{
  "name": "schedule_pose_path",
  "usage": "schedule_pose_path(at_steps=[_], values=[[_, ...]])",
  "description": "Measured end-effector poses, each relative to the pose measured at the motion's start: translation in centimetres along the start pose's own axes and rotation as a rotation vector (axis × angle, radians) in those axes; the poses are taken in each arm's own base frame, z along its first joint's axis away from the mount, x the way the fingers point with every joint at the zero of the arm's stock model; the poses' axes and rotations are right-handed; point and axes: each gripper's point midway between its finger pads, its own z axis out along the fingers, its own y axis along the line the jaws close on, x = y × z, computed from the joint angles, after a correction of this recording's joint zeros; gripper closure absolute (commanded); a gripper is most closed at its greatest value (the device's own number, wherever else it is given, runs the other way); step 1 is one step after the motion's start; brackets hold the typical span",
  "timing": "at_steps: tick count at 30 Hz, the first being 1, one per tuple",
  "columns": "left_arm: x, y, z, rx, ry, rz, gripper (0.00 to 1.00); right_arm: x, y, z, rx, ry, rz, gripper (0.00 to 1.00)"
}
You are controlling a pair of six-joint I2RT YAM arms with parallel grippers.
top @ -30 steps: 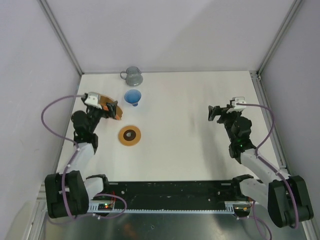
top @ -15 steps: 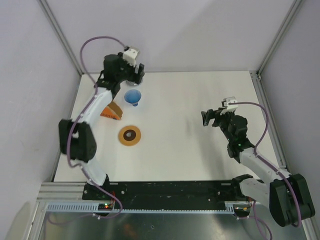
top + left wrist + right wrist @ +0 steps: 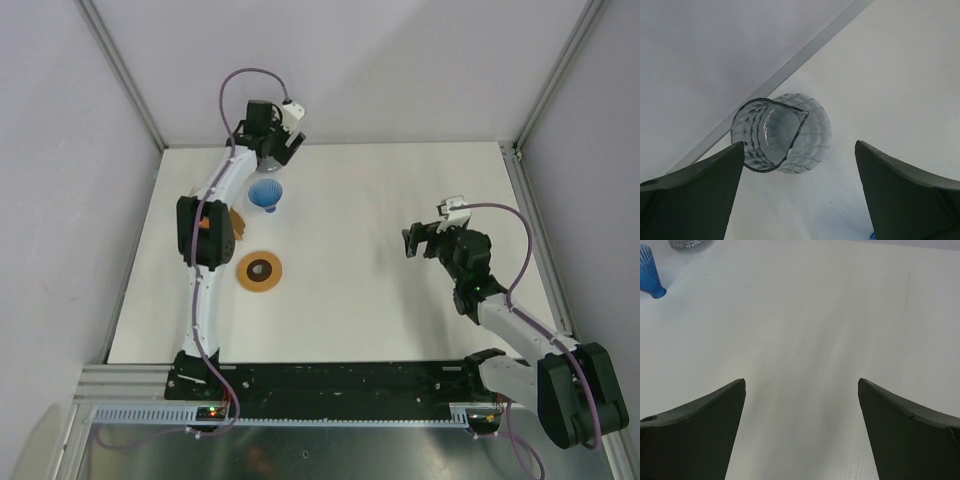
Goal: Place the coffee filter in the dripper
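Ahead of the left tool (image 3: 800, 146), wrist-view only, grey mug (image 3: 782, 134)

The white counter (image 3: 400, 200) is lit brightly and evenly, and only faint, soft shadows are cast. The dark fingers (image 3: 690, 195) of the left gripper (image 3: 800, 145) are left nearly featureless, while the ribbed grey mug (image 3: 785, 135) is rendered sharply.

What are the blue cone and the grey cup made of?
The blue cone looks like see-through plastic, maybe glass: light shows through its ribbed wall. The grey cup looks glassy or glazed, with a shiny, dimpled surface. I cannot tell which of the two it is.
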Motion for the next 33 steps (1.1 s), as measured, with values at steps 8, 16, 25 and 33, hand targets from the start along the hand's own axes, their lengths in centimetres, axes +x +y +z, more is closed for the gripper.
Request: schedule_pose_path(at_steps=[8,16,25,33], values=[[2.2,-0.5,1.0,0.047,0.054,0.053,0.15,1.2,0.0,0.2,0.004,0.039,0.000,0.01],[3.5,0.9,3.1,0.037,0.044,0.025,0.28,1.7,-0.3,0.1,0.022,0.057,0.000,0.01],[5.7,0.9,5.1,0.062,0.052,-0.019,0.54,2.1,-0.7,0.0,0.044,0.073,-0.029,0.01],[5.0,-0.9,5.2,0.155,0.000,-0.037,0.92,2.4,-1.0,-0.1,0.063,0.088,-0.043,0.01]])
